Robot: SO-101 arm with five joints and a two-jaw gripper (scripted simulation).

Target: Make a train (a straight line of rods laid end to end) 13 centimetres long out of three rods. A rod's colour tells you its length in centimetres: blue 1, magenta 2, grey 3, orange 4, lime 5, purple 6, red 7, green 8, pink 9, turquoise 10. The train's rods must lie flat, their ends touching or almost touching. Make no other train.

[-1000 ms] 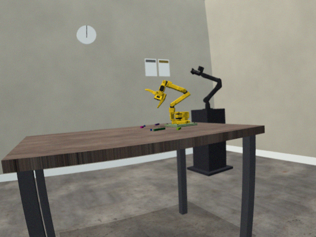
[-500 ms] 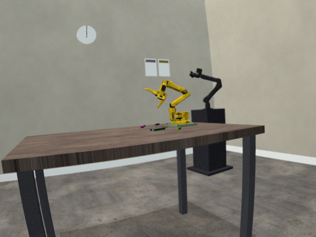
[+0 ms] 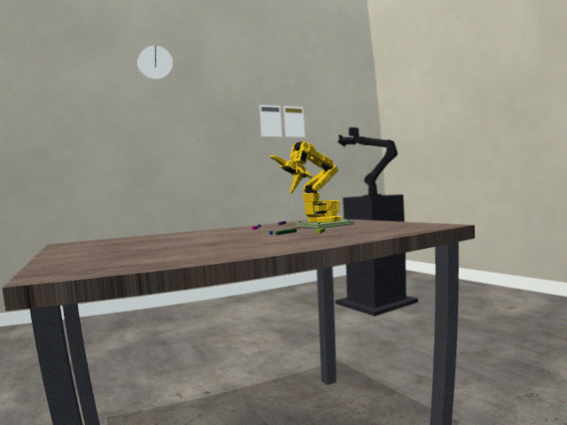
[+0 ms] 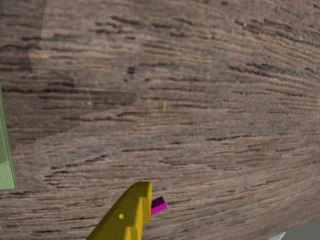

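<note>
My yellow arm stands at the far end of the table. Its gripper (image 3: 281, 174) is open, empty and raised well above the wood. On the table in front of the arm's base lie a green rod (image 3: 286, 231) with a blue rod (image 3: 271, 232) near its left end, a purple rod (image 3: 282, 223), a magenta rod (image 3: 254, 227) and a lime rod (image 3: 320, 230).
The arm's pale green base plate (image 3: 324, 223) lies at the table's far edge and shows at the left of the wrist view (image 4: 6, 160). A black arm on a dark pedestal (image 3: 373, 208) stands behind the table. The table's far edge is close to the rods.
</note>
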